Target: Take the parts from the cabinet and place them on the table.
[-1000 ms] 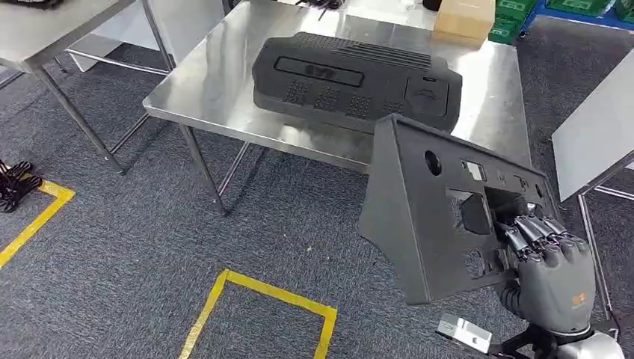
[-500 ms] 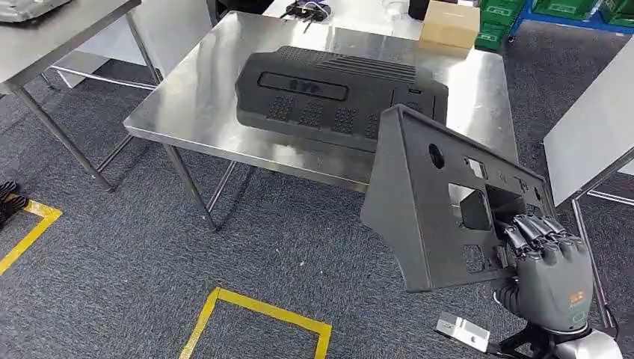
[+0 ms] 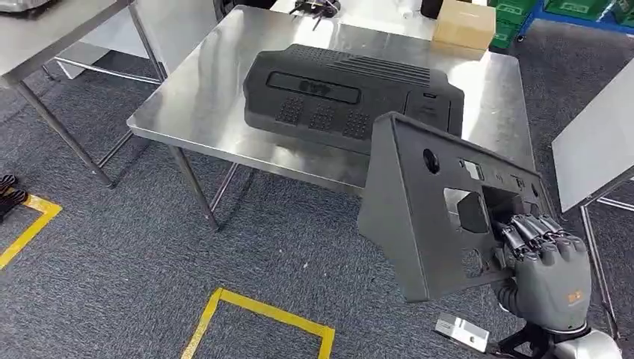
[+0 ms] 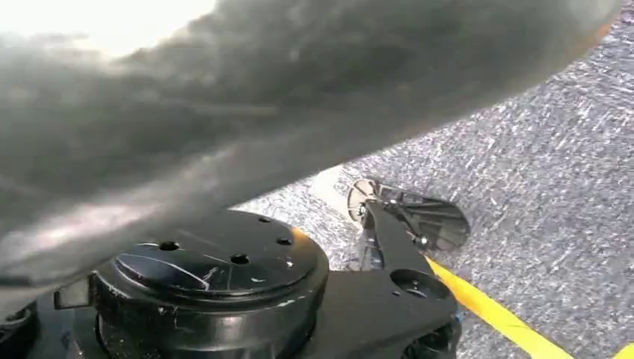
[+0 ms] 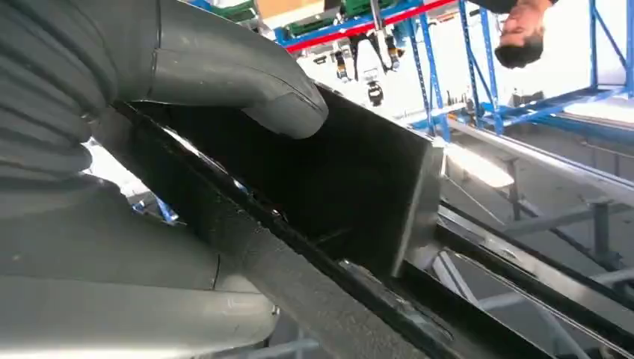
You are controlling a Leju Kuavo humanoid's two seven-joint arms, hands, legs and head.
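- One part, a broad dark engine cover [image 3: 351,91], already lies flat on the steel table [image 3: 209,97], so that share of the task looks done.
- Second in line is an angular grey panel [image 3: 426,209] with cut-outs, carried upright over the carpet at the near right, just short of the table's near edge; it has yet to be set down.
- Right hand [image 3: 549,273] grips the panel at the middle of its lower long edge, dark fingers [image 3: 527,228] hooked through an opening and the thumb [image 5: 224,75] pressed on the other face.
- Most of the panel stands to the left of and beyond that hand.
- Left hand: I cannot tell its state; its wrist view is blurred.
- Free tabletop lies left of the cover; a cardboard box [image 3: 465,24] sits at the far right edge.
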